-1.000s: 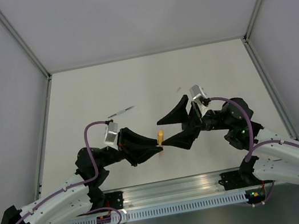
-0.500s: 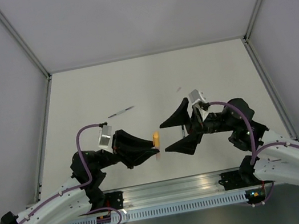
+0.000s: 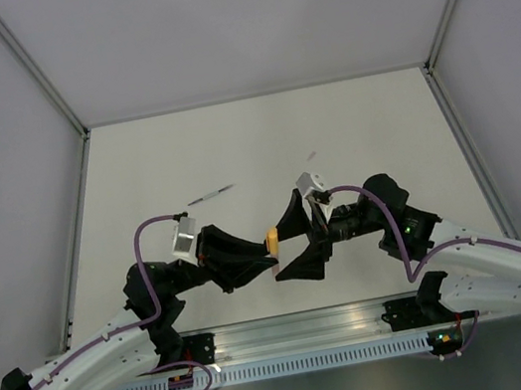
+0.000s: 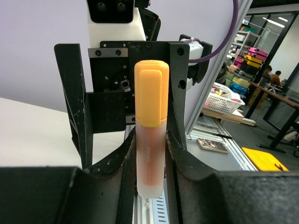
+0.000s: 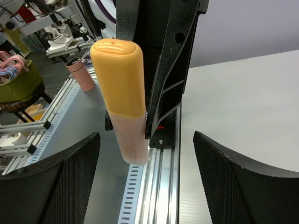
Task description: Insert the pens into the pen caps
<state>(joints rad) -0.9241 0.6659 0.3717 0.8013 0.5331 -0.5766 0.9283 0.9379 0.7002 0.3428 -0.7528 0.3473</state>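
1. Your left gripper (image 4: 150, 154) clamps the pink-orange marker (image 4: 149, 161) by its lower barrel, above the near part of the table (image 3: 381, 133).
2. The marker's long axis stands close to upright, with the yellow-orange cap (image 4: 152, 93) seated on its top end, pointing up.
3. Your right gripper (image 5: 145, 140) faces it with jaws spread wide, one finger on each side of the marker, touching nothing.
4. Farther out, the silver-grey pen (image 3: 210, 196) lies flat on the table, well apart, slanting toward the far right.
5. Beyond it sits a grey speck (image 3: 311, 156), too small to name.

pink-orange marker (image 4: 149, 158): yellow-orange cap (image 4: 152, 93) on its tip | silver-grey pen (image 3: 211, 196): lying flat, well apart
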